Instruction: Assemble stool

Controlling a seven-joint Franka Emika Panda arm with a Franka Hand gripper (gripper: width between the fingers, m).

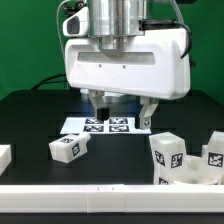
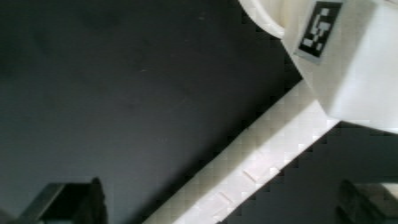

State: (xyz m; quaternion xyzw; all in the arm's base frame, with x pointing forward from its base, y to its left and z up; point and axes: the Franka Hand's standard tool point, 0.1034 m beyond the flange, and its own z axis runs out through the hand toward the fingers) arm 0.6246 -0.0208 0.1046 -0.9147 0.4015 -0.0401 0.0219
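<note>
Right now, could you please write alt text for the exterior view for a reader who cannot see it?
A white robot gripper hangs open over a black table, near the marker board. One tagged white stool leg lies toward the exterior view's left; two more sit at its right.

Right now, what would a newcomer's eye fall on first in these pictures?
The big white arm fills the top of the exterior view, its fingers open and empty, the marker board behind them. On the black table, one tagged white leg lies at that view's left and two legs stand at its right, near the white rail.
</note>
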